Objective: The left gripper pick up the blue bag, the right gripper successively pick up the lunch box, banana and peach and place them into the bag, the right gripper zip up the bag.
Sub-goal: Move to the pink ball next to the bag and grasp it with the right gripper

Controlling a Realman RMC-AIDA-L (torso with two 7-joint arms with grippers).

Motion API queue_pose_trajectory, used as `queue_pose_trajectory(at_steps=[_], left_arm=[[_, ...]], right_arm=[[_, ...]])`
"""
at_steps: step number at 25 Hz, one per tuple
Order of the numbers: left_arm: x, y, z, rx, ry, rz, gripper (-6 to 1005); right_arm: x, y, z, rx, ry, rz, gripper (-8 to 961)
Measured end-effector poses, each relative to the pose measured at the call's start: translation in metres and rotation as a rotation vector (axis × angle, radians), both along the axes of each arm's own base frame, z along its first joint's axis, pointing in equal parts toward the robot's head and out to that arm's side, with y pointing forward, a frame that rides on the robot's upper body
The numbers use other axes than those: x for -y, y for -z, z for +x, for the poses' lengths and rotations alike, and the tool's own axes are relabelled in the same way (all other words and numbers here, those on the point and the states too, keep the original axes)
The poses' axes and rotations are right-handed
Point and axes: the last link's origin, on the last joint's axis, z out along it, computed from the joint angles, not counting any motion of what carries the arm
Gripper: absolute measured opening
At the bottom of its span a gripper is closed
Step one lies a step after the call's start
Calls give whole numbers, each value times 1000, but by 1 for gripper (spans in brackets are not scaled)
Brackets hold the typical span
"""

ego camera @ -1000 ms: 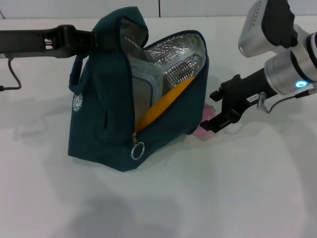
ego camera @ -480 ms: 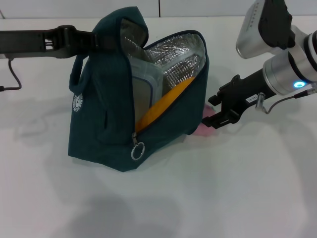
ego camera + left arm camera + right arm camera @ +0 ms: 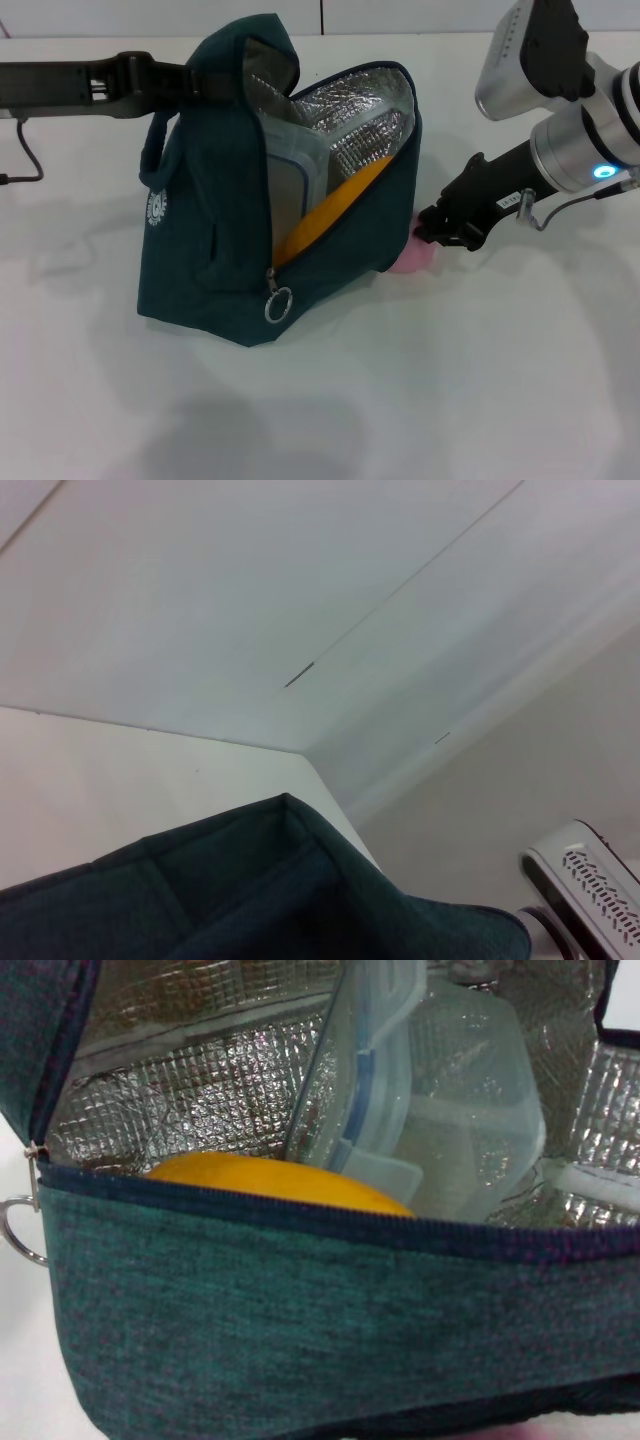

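Note:
The blue bag (image 3: pixel 210 230) stands open on the white table, its top held up by my left gripper (image 3: pixel 190 82), which is shut on the fabric by the handle. Inside, against the foil lining, the clear lunch box (image 3: pixel 295 170) stands on edge with the banana (image 3: pixel 335 205) leaning in front of it. The pink peach (image 3: pixel 408 258) lies on the table at the bag's right foot. My right gripper (image 3: pixel 432 228) is down on its top, fingers closed in on it. The right wrist view looks into the bag (image 3: pixel 300 1330) at the banana (image 3: pixel 270 1182) and lunch box (image 3: pixel 450 1130).
The zipper's ring pull (image 3: pixel 277 303) hangs at the low front end of the opening. A loop handle (image 3: pixel 152 150) droops on the bag's left side. A black cable (image 3: pixel 25 150) runs along the far left. White table (image 3: pixel 420 400) spreads in front.
The right gripper's fingers, spread apart a second ago, have drawn together on the peach. The peach now shows more from behind the bag's corner. Bag and left arm are still.

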Motion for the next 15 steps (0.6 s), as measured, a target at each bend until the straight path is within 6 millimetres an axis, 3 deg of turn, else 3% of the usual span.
queue_pose_trajectory(at_steps=[6,15], left_arm=[[0,0,1,0,2,-1,45],[0,0,0,2,-3,-1,45]], right_arm=[[0,0,1,2,-6,1,127],[2,-3,-5,-4,11,-21,44]])
